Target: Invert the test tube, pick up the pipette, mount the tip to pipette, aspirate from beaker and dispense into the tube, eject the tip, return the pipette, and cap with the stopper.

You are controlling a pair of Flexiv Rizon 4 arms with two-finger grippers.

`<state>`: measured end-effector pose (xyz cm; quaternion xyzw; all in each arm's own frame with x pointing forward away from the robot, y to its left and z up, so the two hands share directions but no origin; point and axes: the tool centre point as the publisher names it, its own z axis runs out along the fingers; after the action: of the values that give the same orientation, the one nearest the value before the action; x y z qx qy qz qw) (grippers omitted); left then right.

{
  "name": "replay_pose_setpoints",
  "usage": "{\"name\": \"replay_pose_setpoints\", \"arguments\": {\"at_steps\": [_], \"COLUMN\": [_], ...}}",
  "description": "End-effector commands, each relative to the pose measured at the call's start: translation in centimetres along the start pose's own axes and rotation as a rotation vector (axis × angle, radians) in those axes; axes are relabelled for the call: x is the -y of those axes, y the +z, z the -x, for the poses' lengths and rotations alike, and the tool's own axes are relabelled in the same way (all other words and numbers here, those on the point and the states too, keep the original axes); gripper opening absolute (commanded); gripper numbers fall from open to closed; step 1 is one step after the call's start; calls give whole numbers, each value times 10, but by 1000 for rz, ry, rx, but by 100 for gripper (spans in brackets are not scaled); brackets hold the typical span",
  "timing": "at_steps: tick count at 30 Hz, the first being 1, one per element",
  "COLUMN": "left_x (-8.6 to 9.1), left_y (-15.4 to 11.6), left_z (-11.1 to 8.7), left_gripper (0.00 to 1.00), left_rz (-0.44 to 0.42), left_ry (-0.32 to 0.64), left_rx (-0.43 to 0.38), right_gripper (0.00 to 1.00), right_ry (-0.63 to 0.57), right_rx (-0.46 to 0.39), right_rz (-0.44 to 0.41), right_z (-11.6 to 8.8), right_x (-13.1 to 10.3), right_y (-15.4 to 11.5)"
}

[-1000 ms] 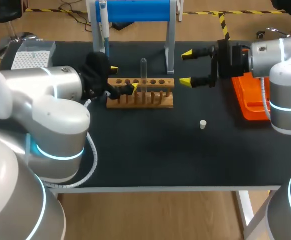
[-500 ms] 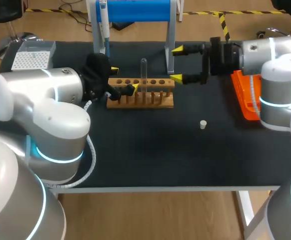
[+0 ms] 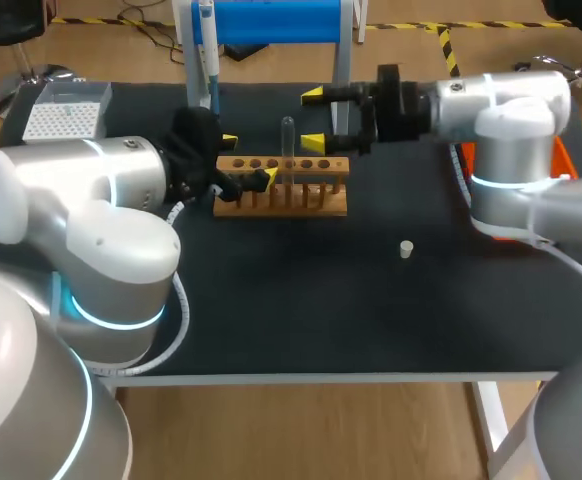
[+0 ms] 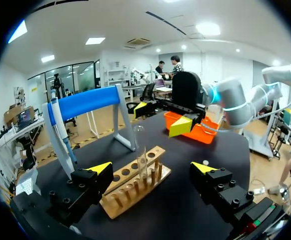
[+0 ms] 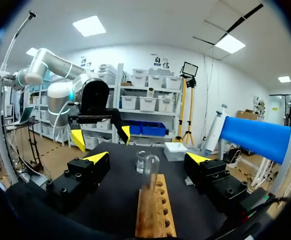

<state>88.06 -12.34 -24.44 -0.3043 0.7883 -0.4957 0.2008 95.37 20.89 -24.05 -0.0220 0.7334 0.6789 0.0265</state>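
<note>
**Head view.** The right arm enters from 3 o'clock and lies level over the far side of the table. The right gripper point(image 3: 314, 118) is spread and empty, just at 3 o'clock of the test tube point(image 3: 288, 140), which stands upside down in the wooden rack point(image 3: 301, 198). The left gripper point(image 3: 248, 158) is also spread and empty, at the rack's 9 o'clock end. The stopper point(image 3: 406, 249) lies apart at the rack's 4 o'clock. The pipette point(image 3: 207, 45) hangs on its stand at 11 o'clock.

**Left wrist view.** Rack and tube stand ahead of the parted fingers, at 12 o'clock, with the right gripper beyond them.

**Right wrist view.** The tube rises at 12 o'clock between the parted fingers, untouched. The beaker point(image 5: 141, 161) stands behind it.
</note>
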Motion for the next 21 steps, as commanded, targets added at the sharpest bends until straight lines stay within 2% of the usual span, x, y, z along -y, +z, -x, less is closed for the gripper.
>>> {"name": "replay_pose_setpoints", "arguments": {"at_steps": [1,15,21], "left_x": [1,1,1], "left_y": [0,0,0], "left_z": [0,0,0], "left_gripper": [100,100,100], "left_rz": [3,3,3], "left_ry": [0,0,0], "left_rx": [-4,-4,-4], "right_gripper": [100,100,100], "right_ry": [4,34,46], "right_rx": [-64,-99,-46], "right_rz": [11,32,34], "right_z": [10,7,5], "right_x": [13,25,30], "right_y": [9,31,32]}}
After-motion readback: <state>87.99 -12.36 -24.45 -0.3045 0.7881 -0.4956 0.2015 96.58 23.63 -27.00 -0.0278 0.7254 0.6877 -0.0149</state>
